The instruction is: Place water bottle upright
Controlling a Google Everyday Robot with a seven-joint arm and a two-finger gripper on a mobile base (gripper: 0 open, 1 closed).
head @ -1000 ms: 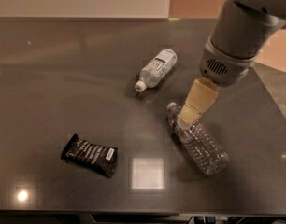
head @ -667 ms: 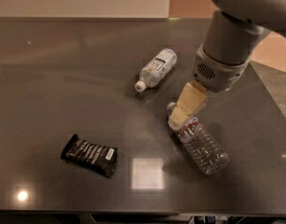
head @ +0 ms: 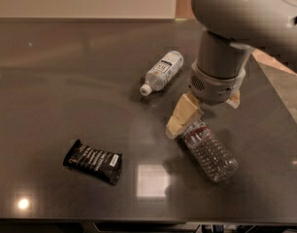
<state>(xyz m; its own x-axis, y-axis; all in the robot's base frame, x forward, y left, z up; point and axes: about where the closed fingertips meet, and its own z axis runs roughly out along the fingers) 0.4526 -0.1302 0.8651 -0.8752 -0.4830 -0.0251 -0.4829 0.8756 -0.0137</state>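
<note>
Where the water bottle [head: 211, 154] lies clear of edges, gripper [head: 203, 116] hangs, fingers [head: 181, 116] apart.

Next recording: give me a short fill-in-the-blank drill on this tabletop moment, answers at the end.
1. The water bottle is lying on its ___, not upright.
2. The claw is down at the neck end of the ___ bottle, away from the small bottle.
3. The black snack bar lies toward the picture's ___ side.
Missing words: side; water; left.

Two bottles [head: 209, 152] [head: 162, 72], one snack bar [head: 92, 161], jaws at one.
</note>
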